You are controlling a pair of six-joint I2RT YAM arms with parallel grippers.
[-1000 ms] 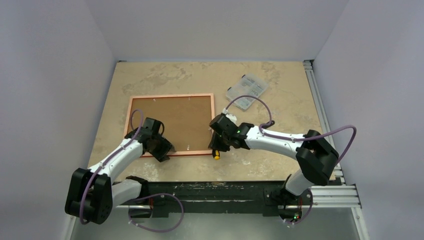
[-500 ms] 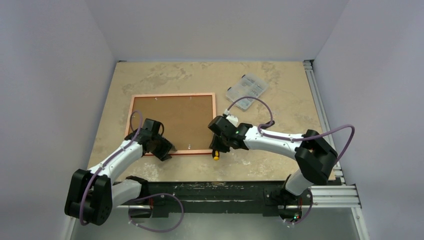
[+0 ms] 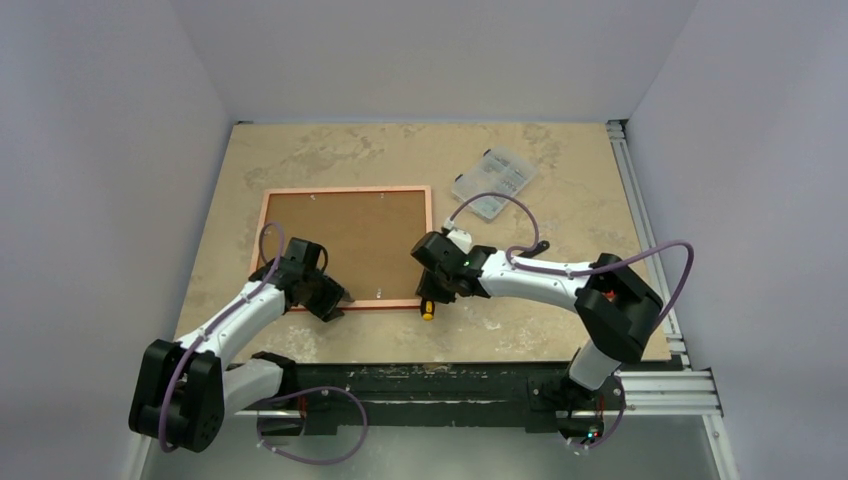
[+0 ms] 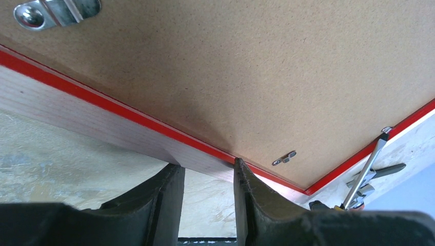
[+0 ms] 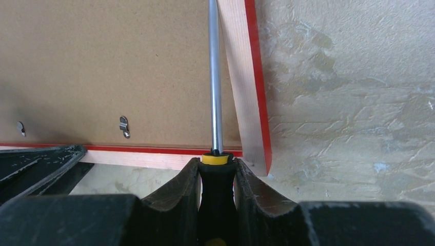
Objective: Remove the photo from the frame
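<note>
— What changes on your left?
— Little: your left tool (image 4: 206,166) sits narrowly spread, tips against the frame's (image 4: 77,110) near rail, pinching it. The photo (image 3: 345,240) lies face down inside it, board up.
— And right?
— Your right tool (image 5: 217,164), pinching the screwdriver (image 5: 215,102), has crept toward the near right corner; prying looks close.

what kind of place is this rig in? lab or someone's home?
Probably a robot lab cell: plain white walls box in the table, an aluminium rail runs along its right edge, and the left arm and right arm are mounted at its near edge.
</note>
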